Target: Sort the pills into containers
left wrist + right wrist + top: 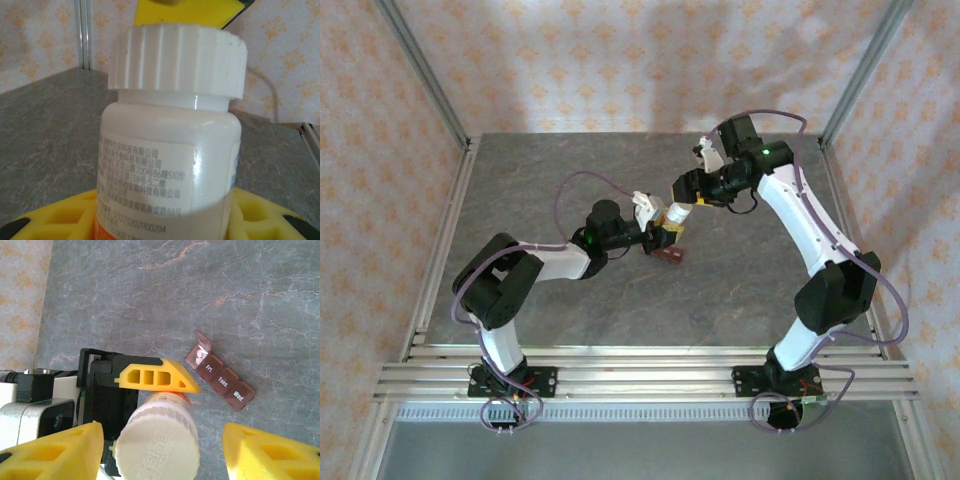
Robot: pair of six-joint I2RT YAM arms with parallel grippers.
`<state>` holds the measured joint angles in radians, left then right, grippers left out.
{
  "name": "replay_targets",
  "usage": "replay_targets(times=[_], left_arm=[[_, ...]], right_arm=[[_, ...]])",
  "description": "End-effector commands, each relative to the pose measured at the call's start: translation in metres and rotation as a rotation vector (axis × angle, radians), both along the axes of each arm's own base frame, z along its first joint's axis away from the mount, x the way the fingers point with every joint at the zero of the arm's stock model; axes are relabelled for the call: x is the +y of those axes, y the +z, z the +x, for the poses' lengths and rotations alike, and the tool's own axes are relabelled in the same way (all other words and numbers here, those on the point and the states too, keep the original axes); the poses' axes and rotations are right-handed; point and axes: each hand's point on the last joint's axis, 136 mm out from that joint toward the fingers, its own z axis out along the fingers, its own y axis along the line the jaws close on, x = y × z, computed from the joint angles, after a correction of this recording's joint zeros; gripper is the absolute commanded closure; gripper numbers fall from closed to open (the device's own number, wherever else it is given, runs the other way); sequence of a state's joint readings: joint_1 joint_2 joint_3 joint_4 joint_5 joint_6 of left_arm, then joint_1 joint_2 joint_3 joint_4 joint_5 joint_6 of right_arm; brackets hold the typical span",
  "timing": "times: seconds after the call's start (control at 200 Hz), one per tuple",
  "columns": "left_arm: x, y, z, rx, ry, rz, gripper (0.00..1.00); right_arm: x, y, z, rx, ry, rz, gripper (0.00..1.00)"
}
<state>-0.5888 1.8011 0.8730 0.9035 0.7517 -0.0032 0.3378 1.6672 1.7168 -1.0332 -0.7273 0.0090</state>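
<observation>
The right fingers (50, 450), yellow plastic, stand wide apart with nothing clamped. A ribbed white screw cap (157, 442) sits in the gap between them, with space on both sides in the right wrist view. The cap tops a small white plastic pill bottle (167, 165) with a printed label. The left fingers (60, 217), also yellow, clamp the bottle around its lower body from both sides. In the top view the bottle is held up between the two arms on a slant, base toward the left arm and cap toward the right arm.

Just beside the bottle, on the grey marbled table (150, 290), lies a dark reddish-brown translucent strip of joined square compartments (222, 380). Its long axis runs diagonally in the right wrist view, from upper left to lower right. Three lids carry printed day names. The end lid (203, 344) stands open, and white pills (200, 358) show inside that compartment.

The step in hand appears to be opening the bottle: the cap lies straight ahead of the right fingers, so they would need to close on it and twist. In the top view the strip lies nearer the left fingers, on the side toward the arm bases
</observation>
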Motion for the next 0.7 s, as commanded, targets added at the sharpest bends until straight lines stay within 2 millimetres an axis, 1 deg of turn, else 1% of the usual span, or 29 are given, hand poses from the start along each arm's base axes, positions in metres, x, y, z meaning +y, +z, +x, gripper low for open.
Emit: replay_targets(times=[0.0,0.295,0.395,0.501,0.551,0.696], left_arm=[[-0.002,0.022,0.005,-0.048,-0.006,-0.034,1.0],[-0.001,0.02,0.004,-0.044,-0.008,-0.032,1.0],[-0.001,0.02,0.003,-0.045,-0.008,-0.031,1.0],[-0.001,0.021,0.004,-0.045,-0.006,-0.032,1.0],[-0.002,0.022,0.004,-0.048,-0.008,-0.033,1.0],[0.001,0.024,0.007,-0.059,0.014,-0.036,1.0]], right_arm=[[0.004,-0.005,-0.007,0.026,0.027,0.003,0.37],[0.005,-0.011,-0.011,0.043,0.037,0.01,0.39],[0.005,-0.013,-0.012,0.05,0.035,0.009,0.46],[0.005,-0.014,-0.012,0.056,0.033,0.011,0.62],[0.005,-0.015,-0.012,0.061,0.027,0.014,0.65],[0.008,-0.021,-0.011,0.086,-0.016,0.02,0.68]])
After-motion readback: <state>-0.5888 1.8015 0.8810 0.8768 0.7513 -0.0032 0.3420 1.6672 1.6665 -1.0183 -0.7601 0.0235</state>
